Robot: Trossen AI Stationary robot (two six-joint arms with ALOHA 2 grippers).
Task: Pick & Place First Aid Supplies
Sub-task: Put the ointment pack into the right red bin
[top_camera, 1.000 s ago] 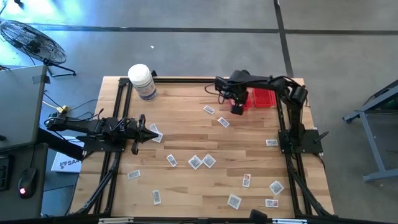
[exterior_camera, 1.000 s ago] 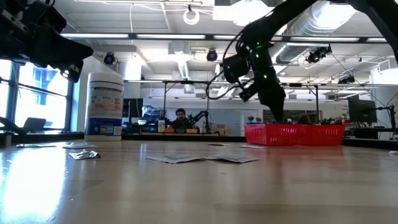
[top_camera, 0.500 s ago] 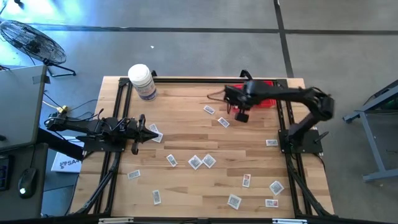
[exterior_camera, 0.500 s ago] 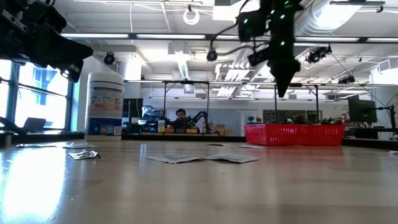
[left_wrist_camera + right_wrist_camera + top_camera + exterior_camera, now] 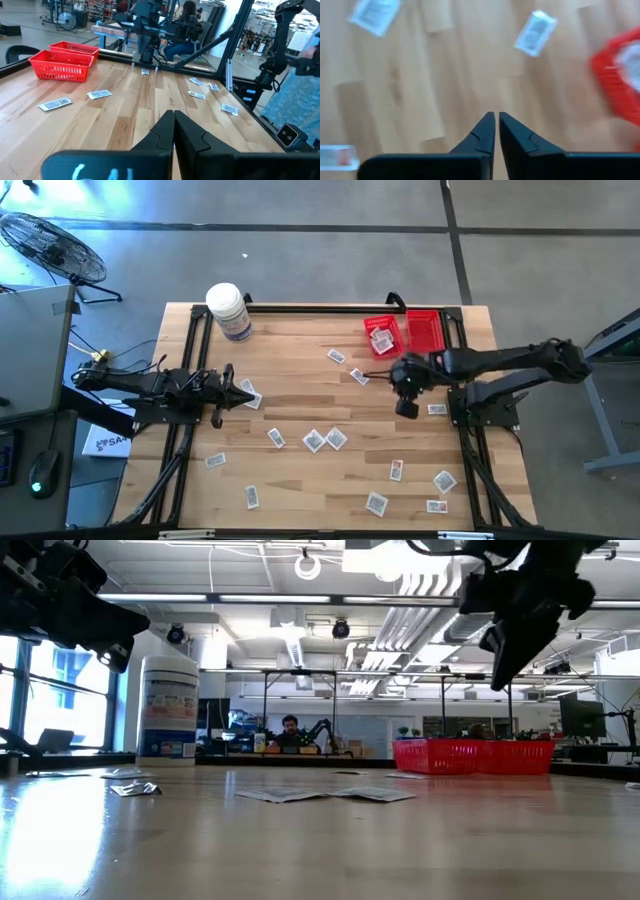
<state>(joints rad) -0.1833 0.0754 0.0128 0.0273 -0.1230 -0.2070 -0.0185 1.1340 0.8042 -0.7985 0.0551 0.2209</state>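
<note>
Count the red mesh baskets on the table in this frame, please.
2. Both sit side by side at the table's far edge on the right arm's side: one basket holds white packets, the other basket lies next to it, nearer the right corner. None seems hidden.

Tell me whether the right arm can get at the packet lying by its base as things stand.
Probably yes. The right gripper hangs above bare wood close to that packet, holding nothing, with nothing lying between them. Its fingers are nearly closed, so they would need to open first.
</note>
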